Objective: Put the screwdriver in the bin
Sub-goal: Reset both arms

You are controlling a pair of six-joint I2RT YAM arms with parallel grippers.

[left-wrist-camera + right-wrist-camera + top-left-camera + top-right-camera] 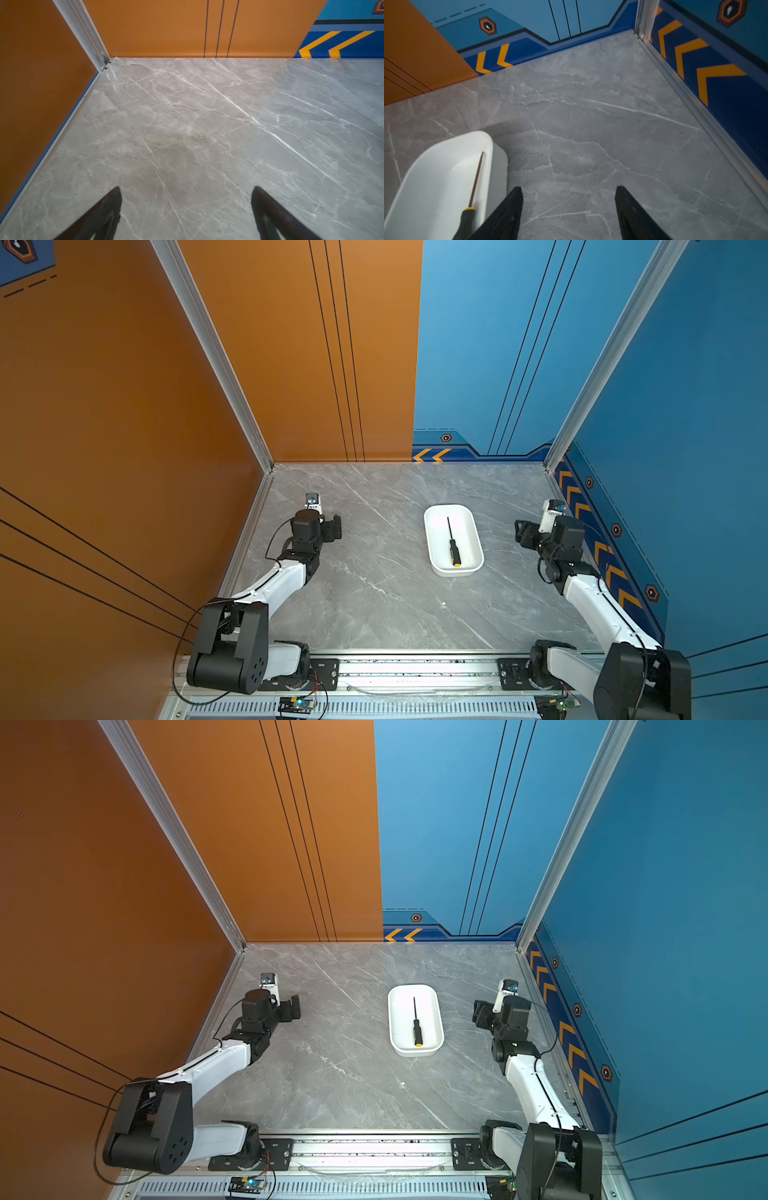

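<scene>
No lettering is showing anywhere. The slim black-handled screwdriver (452, 541) is lying inside the shallow white plastic bin (471, 528). Beside the bin, the right gripper (569, 192) is hanging spread and empty; farther off, the left gripper (186, 192) likewise.

1. No legible text, brand, label or number is showing on any surface in these views.
2. Yellow chevron signs (432, 455) are running along the blue wall's dark base band.
3. Orange hexagon emblems (487, 25) with a white mark are sitting on the blue wall; nothing readable.
</scene>
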